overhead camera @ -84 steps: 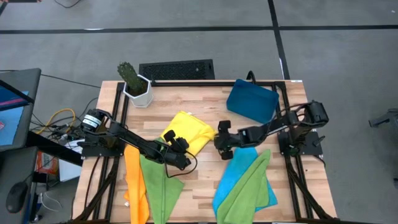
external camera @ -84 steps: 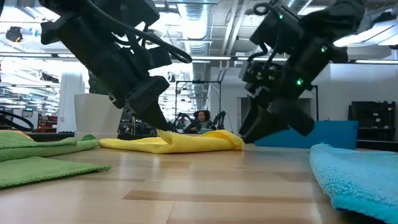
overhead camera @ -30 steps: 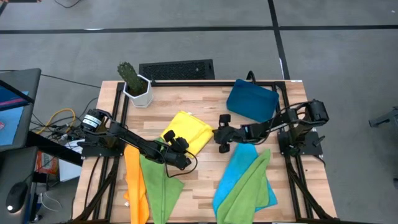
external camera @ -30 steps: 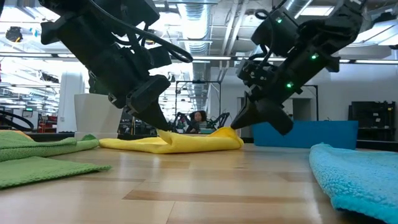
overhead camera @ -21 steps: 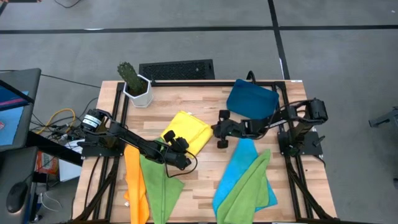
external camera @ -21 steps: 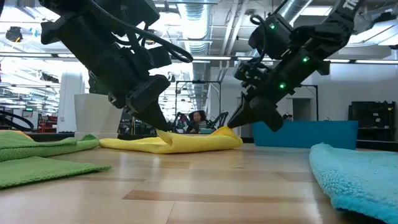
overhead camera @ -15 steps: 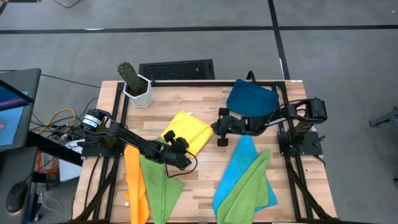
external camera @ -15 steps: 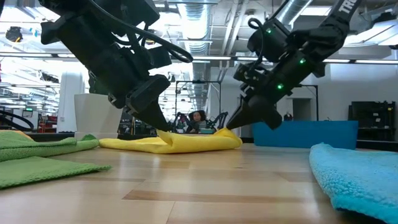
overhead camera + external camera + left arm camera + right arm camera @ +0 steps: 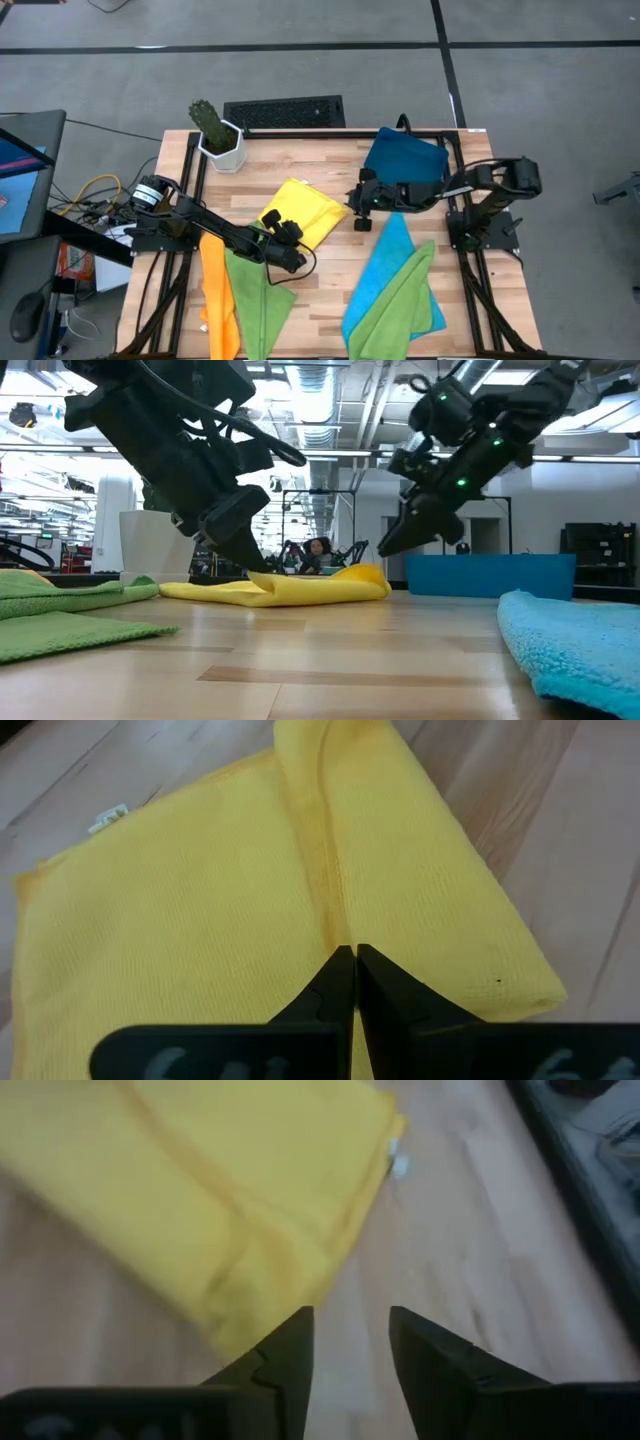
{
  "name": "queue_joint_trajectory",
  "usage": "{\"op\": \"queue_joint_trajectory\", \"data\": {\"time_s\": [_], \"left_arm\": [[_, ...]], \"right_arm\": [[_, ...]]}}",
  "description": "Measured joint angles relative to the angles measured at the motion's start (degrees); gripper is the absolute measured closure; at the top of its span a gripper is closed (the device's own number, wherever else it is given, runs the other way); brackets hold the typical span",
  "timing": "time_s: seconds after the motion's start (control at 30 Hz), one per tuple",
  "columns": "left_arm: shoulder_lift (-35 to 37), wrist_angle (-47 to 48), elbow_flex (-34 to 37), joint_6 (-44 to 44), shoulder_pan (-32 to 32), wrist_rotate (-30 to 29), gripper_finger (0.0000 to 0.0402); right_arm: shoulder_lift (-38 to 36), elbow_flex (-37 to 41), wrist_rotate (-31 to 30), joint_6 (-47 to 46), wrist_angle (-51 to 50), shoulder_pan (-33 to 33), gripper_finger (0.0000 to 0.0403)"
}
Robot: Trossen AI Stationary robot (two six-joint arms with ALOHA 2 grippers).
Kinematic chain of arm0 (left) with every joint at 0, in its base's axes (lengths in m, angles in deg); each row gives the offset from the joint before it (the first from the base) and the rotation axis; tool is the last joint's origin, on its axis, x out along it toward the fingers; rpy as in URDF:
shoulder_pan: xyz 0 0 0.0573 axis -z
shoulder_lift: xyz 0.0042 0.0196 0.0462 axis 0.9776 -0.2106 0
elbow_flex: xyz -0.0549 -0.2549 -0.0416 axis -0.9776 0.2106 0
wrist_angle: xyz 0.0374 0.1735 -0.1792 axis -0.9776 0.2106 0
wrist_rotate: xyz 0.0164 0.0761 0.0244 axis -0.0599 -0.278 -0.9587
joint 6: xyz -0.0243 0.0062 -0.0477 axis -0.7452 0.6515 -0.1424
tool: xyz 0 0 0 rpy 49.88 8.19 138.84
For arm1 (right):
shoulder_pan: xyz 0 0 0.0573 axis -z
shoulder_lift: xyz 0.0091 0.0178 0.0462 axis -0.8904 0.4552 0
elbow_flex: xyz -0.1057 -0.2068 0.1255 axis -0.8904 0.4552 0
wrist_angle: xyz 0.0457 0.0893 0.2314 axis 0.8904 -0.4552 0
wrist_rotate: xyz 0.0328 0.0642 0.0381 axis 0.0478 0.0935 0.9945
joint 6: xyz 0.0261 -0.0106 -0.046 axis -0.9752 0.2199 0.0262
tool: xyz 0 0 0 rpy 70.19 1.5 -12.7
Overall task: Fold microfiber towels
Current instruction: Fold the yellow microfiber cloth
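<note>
**Surroundings of the work table**

A wooden table (image 9: 320, 290) with a black metal frame stands on a grey floor. At its far left corner, a cactus in a white pot (image 9: 218, 138) sits upright. A dark-blue tray (image 9: 405, 162) lies at the far right of the tabletop, tilted relative to the table edge. Behind the table, a black keyboard (image 9: 284, 112) rests on the floor. In the low view, a seated person (image 9: 318, 552) appears in the room beyond.

The wooden table (image 9: 320, 290) carries a yellow towel (image 9: 305, 208), an orange towel (image 9: 217, 290), two green towels (image 9: 255, 290) (image 9: 395, 300), a blue towel (image 9: 385, 262), a blue tray (image 9: 405, 160), and, apparently at its corner, a potted cactus (image 9: 215, 133).
</note>
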Motion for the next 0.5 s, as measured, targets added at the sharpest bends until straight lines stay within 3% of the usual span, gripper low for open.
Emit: {"op": "queue_joint_trajectory", "data": {"time_s": [0.17, 0.33, 0.5], "left_arm": [[0.0, 0.1, 0.0, 0.2, 0.0, 0.0, 0.0401], [0.0, 0.6, 0.0, 0.2, 0.0, 0.0, 0.0401], [0.0, 0.8, 0.0, -0.1, 0.0, 0.0, 0.0401]], "right_arm": [[-2.8, 6.5, -0.3, -5.4, 2.7, -2.5, 0.0244], [2.5, 10.4, -3.7, -7.0, 12.3, -6.3, 0.0250], [8.9, 8.5, -8.5, -2.7, 17.8, -8.2, 0.0255]]}}
